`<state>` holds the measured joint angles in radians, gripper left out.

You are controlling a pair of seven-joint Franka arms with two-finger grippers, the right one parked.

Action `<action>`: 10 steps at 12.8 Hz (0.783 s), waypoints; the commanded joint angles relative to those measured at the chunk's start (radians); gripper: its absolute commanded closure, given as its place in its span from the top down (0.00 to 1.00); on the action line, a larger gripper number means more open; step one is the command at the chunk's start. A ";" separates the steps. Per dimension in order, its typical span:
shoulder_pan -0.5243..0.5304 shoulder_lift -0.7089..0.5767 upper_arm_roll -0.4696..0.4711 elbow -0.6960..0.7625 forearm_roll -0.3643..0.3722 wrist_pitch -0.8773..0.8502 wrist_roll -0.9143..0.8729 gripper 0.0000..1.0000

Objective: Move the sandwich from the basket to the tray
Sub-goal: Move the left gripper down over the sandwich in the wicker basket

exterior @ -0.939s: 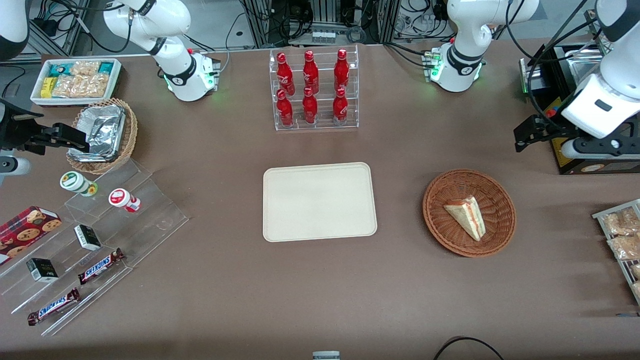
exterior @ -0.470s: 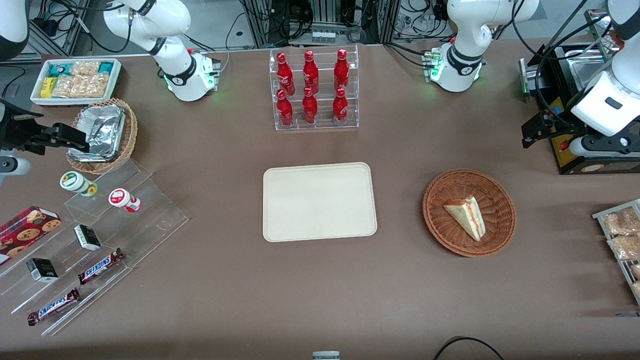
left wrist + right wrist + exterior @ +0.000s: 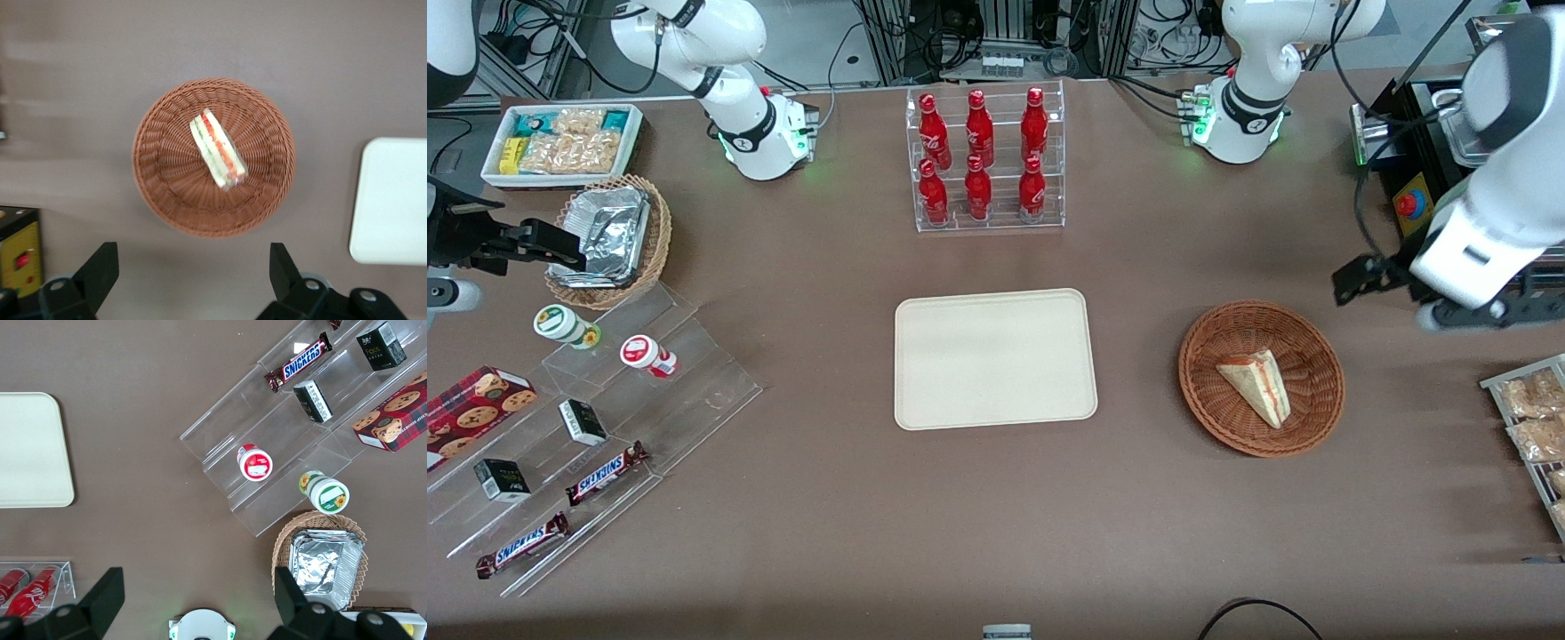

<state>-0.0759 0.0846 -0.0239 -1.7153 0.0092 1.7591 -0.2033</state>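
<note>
Brown table (image 3: 1138, 498) under both arms, cluttered at its ends and bare around the middle. Cream-beige tray (image 3: 994, 358) flat at the centre, nothing on it. Toward the working arm's end, well apart from the tray: reddish-brown wicker basket (image 3: 1261, 378), round and shallow. Sandwich (image 3: 1256, 385) inside the basket, a pale wedge lying on its side near the middle of the weave, red and green filling layers on show along the edge (image 3: 217, 148). Gripper (image 3: 1352, 283) raised above the table, farther from the front camera than the basket and just off its rim, not touching basket or sandwich. Fingers (image 3: 101, 265) spread wide in the wrist view, one at each side, nothing held between them; basket (image 3: 213, 157) and a corner of the tray (image 3: 390, 200) visible below. Farther from the front camera than the tray: clear rack of red bottles (image 3: 983, 158). Toward the parked arm's end: lighter wicker basket with foil packets (image 3: 609, 233), white bin of snacks (image 3: 562, 142), stepped clear display with chocolate bars (image 3: 605, 471) and small tubs.
</note>
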 commanded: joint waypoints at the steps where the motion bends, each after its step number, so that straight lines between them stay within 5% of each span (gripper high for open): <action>1: -0.019 0.024 0.007 -0.097 0.006 0.136 -0.085 1.00; 10: -0.084 0.102 0.004 -0.335 0.018 0.513 -0.426 1.00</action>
<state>-0.1428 0.1846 -0.0282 -2.0117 0.0098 2.2396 -0.5991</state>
